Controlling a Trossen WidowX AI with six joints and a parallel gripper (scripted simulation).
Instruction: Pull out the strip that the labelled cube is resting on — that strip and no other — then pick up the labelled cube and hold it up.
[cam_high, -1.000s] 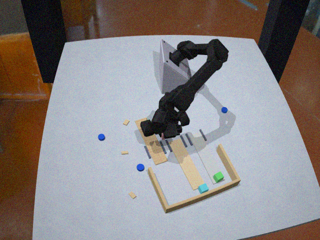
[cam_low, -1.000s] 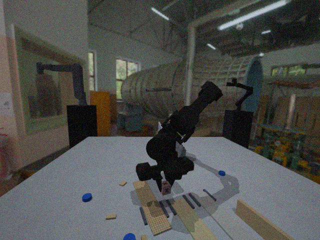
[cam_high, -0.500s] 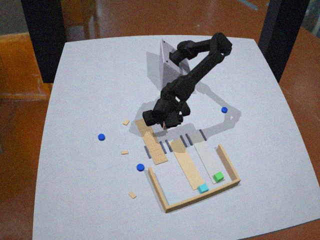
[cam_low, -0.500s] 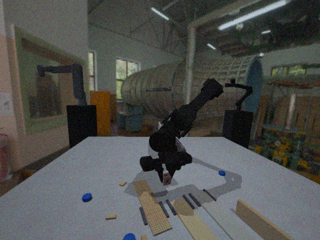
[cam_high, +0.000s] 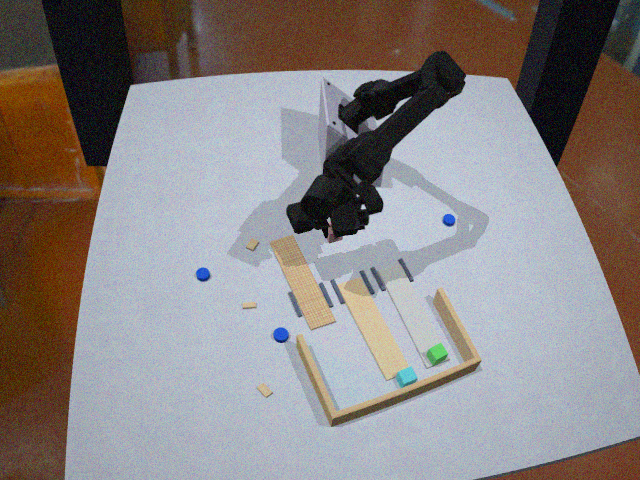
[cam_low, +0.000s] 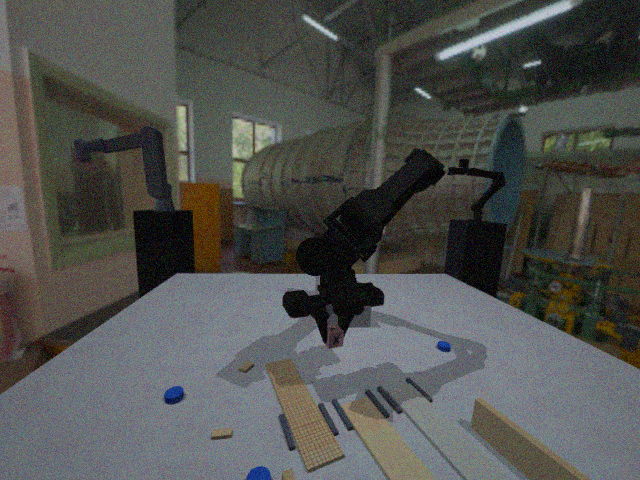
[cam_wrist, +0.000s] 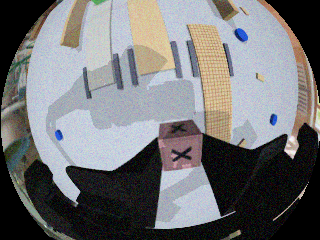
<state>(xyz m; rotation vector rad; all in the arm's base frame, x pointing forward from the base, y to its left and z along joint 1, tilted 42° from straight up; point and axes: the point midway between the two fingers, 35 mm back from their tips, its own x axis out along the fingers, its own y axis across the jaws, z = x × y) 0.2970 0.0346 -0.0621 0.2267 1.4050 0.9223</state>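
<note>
My gripper (cam_high: 337, 230) (cam_low: 334, 330) (cam_wrist: 178, 139) is shut on the labelled cube (cam_high: 333, 237) (cam_low: 335, 338) (cam_wrist: 180, 150), a pink cube marked with a black X, and holds it well above the table. Below and in front lies the checkered tan strip (cam_high: 302, 284) (cam_low: 305, 413) (cam_wrist: 214, 80), drawn out of the wooden frame (cam_high: 392, 397) (cam_low: 516, 444) (cam_wrist: 74, 23). A plain tan strip (cam_high: 374, 330) (cam_low: 387, 444) (cam_wrist: 147, 20) bears a teal cube (cam_high: 406, 376). A pale grey strip (cam_high: 413, 315) (cam_wrist: 100, 34) bears a green cube (cam_high: 437, 353).
Dark grey pegs (cam_high: 325, 294) (cam_low: 327, 418) flank the strips near the frame's open side. Three blue discs (cam_high: 203, 274) (cam_high: 280, 334) (cam_high: 448, 219) and small wooden chips (cam_high: 252, 244) lie scattered. The arm's white wedge mount (cam_high: 330, 113) stands at the back.
</note>
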